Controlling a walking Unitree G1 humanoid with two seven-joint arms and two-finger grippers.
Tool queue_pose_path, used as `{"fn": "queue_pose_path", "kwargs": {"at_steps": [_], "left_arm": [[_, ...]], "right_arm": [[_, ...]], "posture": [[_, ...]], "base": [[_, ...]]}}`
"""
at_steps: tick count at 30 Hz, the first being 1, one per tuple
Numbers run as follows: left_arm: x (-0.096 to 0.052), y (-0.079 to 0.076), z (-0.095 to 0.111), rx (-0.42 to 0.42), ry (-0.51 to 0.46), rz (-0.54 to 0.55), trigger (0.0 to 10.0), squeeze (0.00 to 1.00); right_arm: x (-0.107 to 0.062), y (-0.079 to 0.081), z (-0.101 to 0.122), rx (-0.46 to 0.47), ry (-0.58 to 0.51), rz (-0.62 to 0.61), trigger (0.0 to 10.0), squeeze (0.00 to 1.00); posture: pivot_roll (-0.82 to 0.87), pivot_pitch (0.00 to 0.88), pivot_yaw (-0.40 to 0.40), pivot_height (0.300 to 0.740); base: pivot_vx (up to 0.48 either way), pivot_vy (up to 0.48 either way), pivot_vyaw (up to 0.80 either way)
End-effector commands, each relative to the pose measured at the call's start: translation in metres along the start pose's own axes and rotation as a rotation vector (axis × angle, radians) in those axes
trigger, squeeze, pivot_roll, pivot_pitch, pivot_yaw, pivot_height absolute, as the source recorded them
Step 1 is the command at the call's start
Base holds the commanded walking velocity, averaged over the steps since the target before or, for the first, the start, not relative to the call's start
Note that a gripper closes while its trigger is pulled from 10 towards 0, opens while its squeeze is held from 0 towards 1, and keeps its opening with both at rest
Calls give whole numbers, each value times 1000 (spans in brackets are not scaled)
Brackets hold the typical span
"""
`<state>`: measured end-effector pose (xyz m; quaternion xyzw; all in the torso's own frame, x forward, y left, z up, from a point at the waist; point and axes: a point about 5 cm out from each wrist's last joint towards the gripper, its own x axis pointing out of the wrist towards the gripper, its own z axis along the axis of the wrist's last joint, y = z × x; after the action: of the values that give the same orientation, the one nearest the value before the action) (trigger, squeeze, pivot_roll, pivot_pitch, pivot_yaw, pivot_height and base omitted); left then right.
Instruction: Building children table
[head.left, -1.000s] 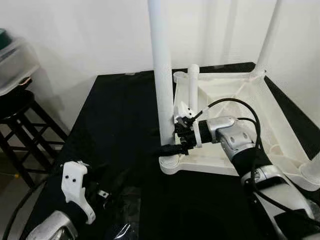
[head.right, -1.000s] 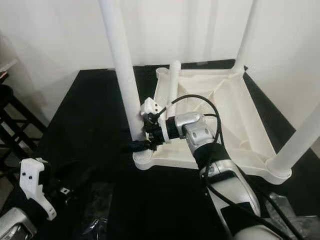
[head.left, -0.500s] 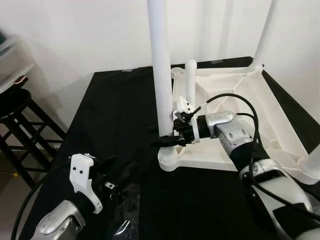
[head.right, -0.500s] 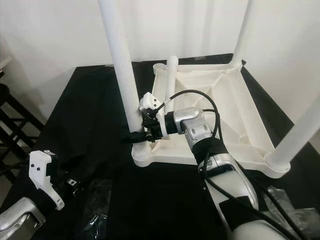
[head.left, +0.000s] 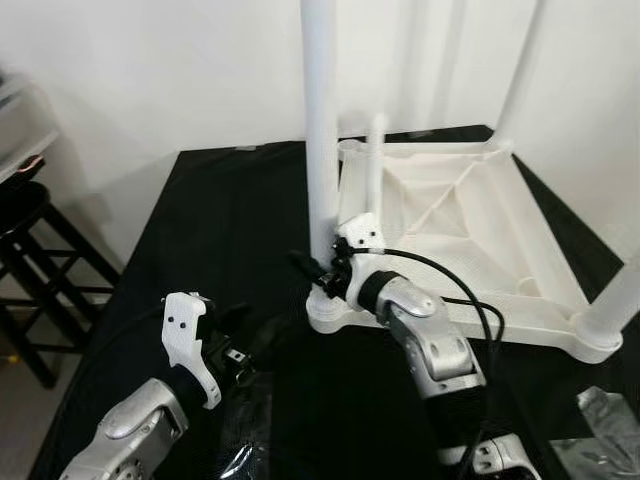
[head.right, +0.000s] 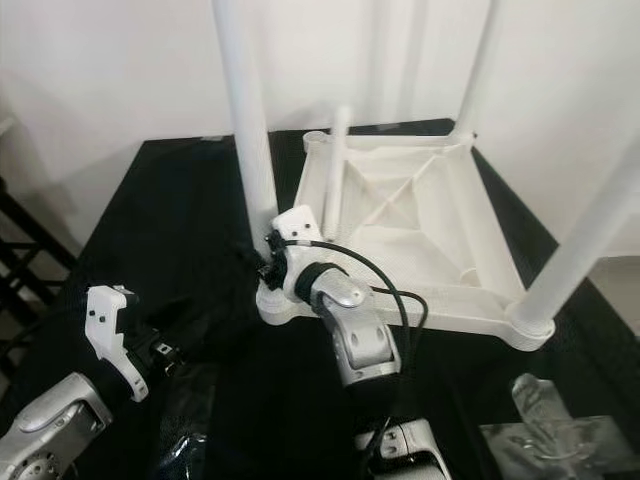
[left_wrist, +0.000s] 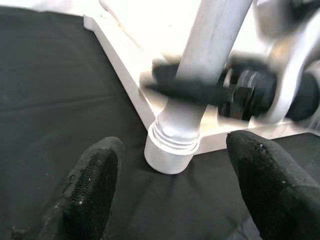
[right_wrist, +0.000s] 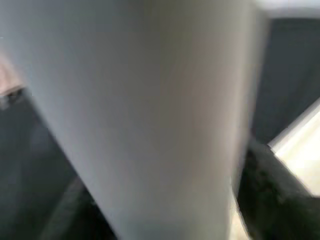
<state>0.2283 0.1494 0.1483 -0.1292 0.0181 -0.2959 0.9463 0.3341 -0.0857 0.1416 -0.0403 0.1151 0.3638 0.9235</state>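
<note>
At the far left, a dark wooden stool (head.left: 30, 250) is seen beside the black worktop (head.left: 220, 220). Over the near left part of the worktop, the left tool (left_wrist: 170, 195) is held low and apart from everything; its two black fingers (left_wrist: 92, 185) are spread wide, with nothing between them, and they point toward the near corner of the table. In the left wrist view, the corner socket (left_wrist: 172, 145) is seen resting on the black surface between the spread fingers but well ahead of them, untouched.

The white children's table (head.left: 450, 230) lies upside down on the worktop, its ribbed underside facing up. Legs stand upright from its corners. The near-left leg (head.left: 320, 140) rises from the corner socket, and a thinner white post (head.left: 375, 170) stands just behind it.

The right tool (head.left: 312, 272) is placed at the base of the near-left leg, just above the socket. Its black fingers (left_wrist: 185, 90) are seen on both sides of the leg and pressed against it, so the leg is gripped. In the right wrist view, the leg (right_wrist: 150, 115) is seen very close and blurred.

At the far right, a near-right leg (head.right: 580, 230) is seated in its corner, and crumpled clear plastic (head.right: 560, 430) lies on the worktop below it.
</note>
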Motion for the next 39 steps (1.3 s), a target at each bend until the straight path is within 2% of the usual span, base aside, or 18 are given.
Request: {"fn": "queue_pose_path", "kwargs": {"at_steps": [1,2,6,7,8,9,11,14,15,18,19,32,33,34,36,37,38,39], "left_arm": [[-1,4,-4,-15,19,14,10000,0],[-1,4,-4,-19,18,16,10000,0],[0,4,-4,-20,18,17,10000,0],[0,4,-4,-20,18,17,10000,0],[0,4,-4,-20,18,17,10000,0],[0,3,-5,-18,18,17,10000,0],[1,3,-5,-12,16,19,10000,0],[0,3,-6,-10,14,20,10000,0],[0,2,-6,-7,10,25,10000,0],[-1,2,-5,-8,8,26,10000,0],[-2,2,-5,-8,7,27,10000,0],[-6,1,-4,-12,6,29,10000,0],[-6,1,-3,-13,7,29,10000,0],[-6,1,-3,-13,7,29,10000,0],[-7,3,-3,-12,9,31,10000,0],[-7,3,-3,-12,9,31,10000,0],[-7,6,-3,-6,10,35,10000,0],[-7,6,-3,-6,10,35,10000,0]], "right_arm": [[-2,6,11,-8,-16,184,10000,1000],[-3,8,17,-28,-28,244,10000,1000],[-4,10,21,-39,-33,266,10000,1000],[-7,10,35,-89,-73,352,10000,576],[-7,10,35,-89,-73,352,10000,576],[-9,9,48,-148,-111,455,10000,0],[-8,4,68,-230,-130,639,10000,0],[-7,3,71,-240,-124,685,10000,0],[-2,0,75,-251,-98,751,10000,0],[1,-2,75,-240,-78,766,10000,0],[4,-3,75,-230,-65,774,0,0],[4,-9,70,-184,-57,756,0,0],[5,-14,64,-187,-53,666,0,0],[5,-14,64,-187,-53,666,0,0],[10,-21,48,-151,-18,434,0,0],[10,-21,48,-151,-18,434,0,0],[14,-2,20,-46,-19,173,0,0],[14,-2,20,-46,-19,173,0,0]], "posture": [[-78,70,54,740],[-78,70,54,740],[-78,70,54,740],[-75,65,53,740],[-75,65,53,740],[-68,62,55,740],[-54,62,51,740],[-51,63,50,740],[-43,68,50,740],[-39,70,49,740],[-39,70,49,740],[-32,100,52,740],[-32,103,46,740],[-32,103,46,740],[-36,99,40,740],[-36,99,40,740],[-54,125,72,740],[-54,125,72,740]], "base": [[0,0,0],[0,0,0],[0,0,0],[0,0,0],[0,0,0],[0,0,0],[0,0,0],[0,0,0],[0,0,0],[0,0,0],[0,0,0],[0,0,0],[0,0,0],[0,0,0],[0,0,0],[0,0,0],[0,0,0],[0,0,0]]}}
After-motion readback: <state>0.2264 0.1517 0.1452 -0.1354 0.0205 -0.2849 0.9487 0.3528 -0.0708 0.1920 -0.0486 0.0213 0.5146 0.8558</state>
